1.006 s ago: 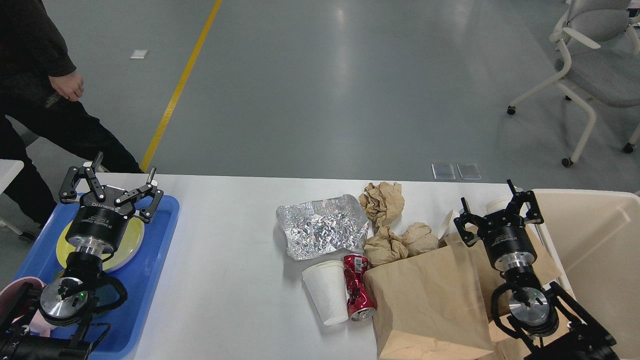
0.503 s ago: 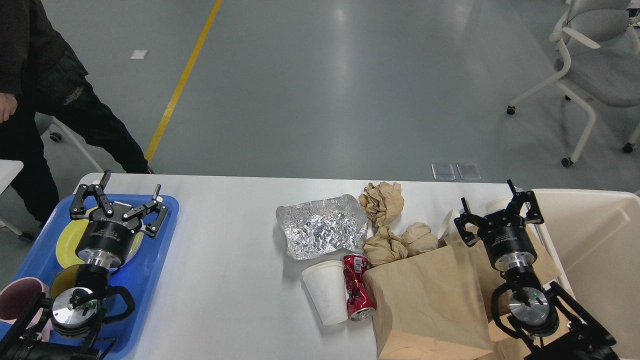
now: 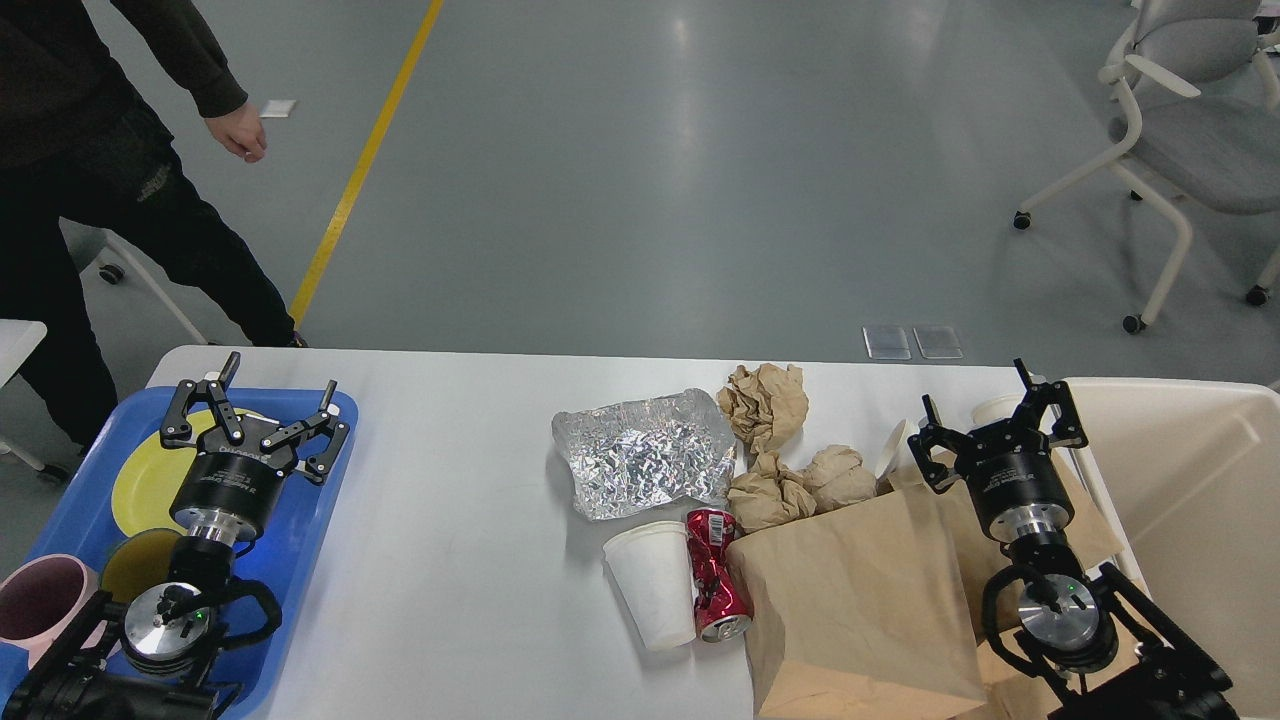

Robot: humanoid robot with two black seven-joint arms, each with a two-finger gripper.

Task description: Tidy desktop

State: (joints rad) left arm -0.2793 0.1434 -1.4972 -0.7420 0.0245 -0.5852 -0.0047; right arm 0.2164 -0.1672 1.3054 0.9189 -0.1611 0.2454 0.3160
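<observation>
The white desktop (image 3: 470,450) spans the view. On it lie a crumpled foil sheet (image 3: 645,455), a white paper cup (image 3: 655,585) on its side, a crushed red can (image 3: 717,573), three crumpled brown paper balls (image 3: 765,400) (image 3: 770,495) (image 3: 838,475) and a large brown paper bag (image 3: 860,610). My left gripper (image 3: 255,400) is open and empty above the blue tray (image 3: 310,500). My right gripper (image 3: 995,415) is open and empty above the bag's far right part, next to the cream bin (image 3: 1190,500).
The blue tray holds a yellow plate (image 3: 140,480), a dark yellow bowl (image 3: 135,565) and a pink cup (image 3: 40,605). A white lid or cup (image 3: 890,450) pokes out behind the bag. A person (image 3: 90,150) stands at far left. An office chair (image 3: 1190,130) stands at far right.
My left gripper has moved down over the tray, uncovering more of the yellow plate. The person at far left has shifted and raised a hand. My right arm has not moved.
</observation>
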